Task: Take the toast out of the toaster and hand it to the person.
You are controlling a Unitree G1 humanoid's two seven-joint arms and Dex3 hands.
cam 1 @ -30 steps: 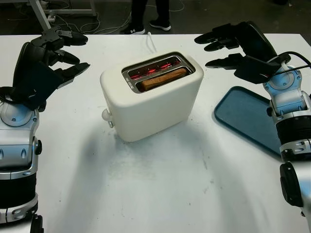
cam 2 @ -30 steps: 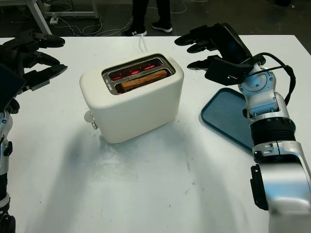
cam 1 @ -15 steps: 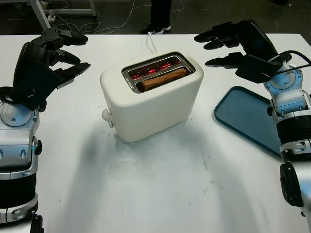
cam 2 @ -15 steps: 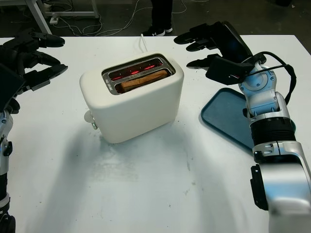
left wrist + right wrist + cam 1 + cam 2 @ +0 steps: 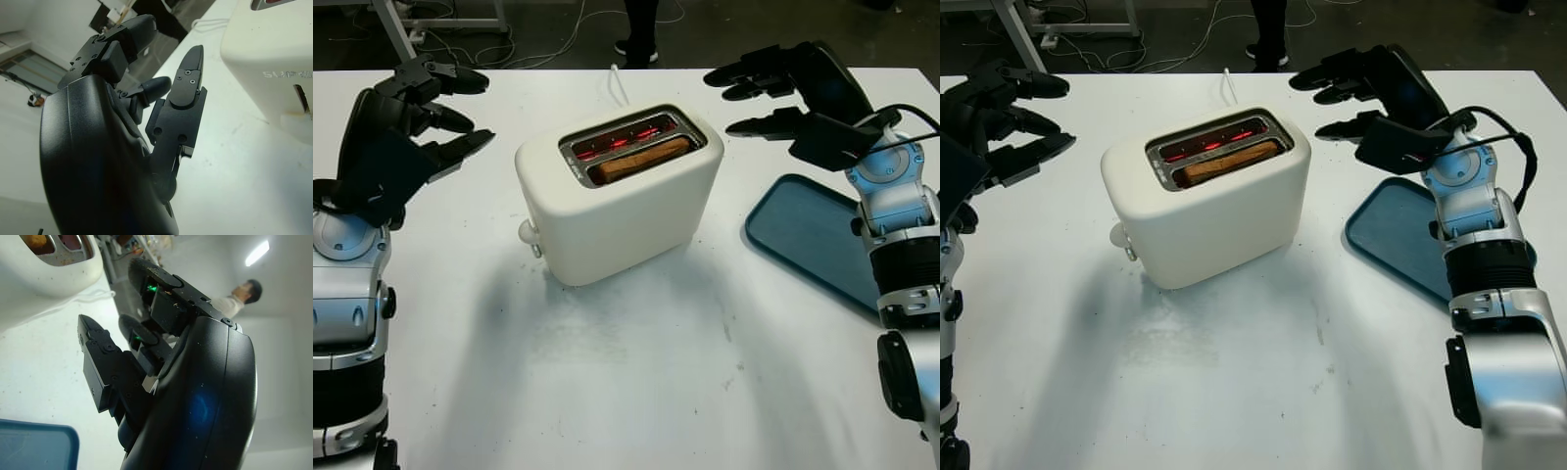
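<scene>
Left eye view: the cream toaster (image 5: 619,194) stands at centre frame on the white table (image 5: 636,382). Toast (image 5: 643,158) sits in the nearer slot, with just its top edge visible; the far slot glows red. The left hand (image 5: 421,127) hovers at upper left, holding nothing, with bare table between it and the toaster. The right hand (image 5: 783,93) hovers at upper right, likewise holding nothing, beyond the blue tray (image 5: 813,240), which the right arm partly covers. A white cord (image 5: 618,83) runs from behind the toaster toward the far table edge. A person's legs (image 5: 642,24) are cut off by the top edge.

Right eye view: the same layout; the left hand (image 5: 999,117) is cut off by the frame's left edge. The lower middle of the frame is bare table.

Left wrist view: the hand's fingers (image 5: 188,93) point at open table beside the toaster wall (image 5: 274,63), not touching it.

Right wrist view: the fingers (image 5: 105,367) extend over bare table; the toaster's slots (image 5: 54,254) are cropped at upper left, a tray corner (image 5: 34,445) at lower left. A person (image 5: 239,298) stands far off, blurred.
</scene>
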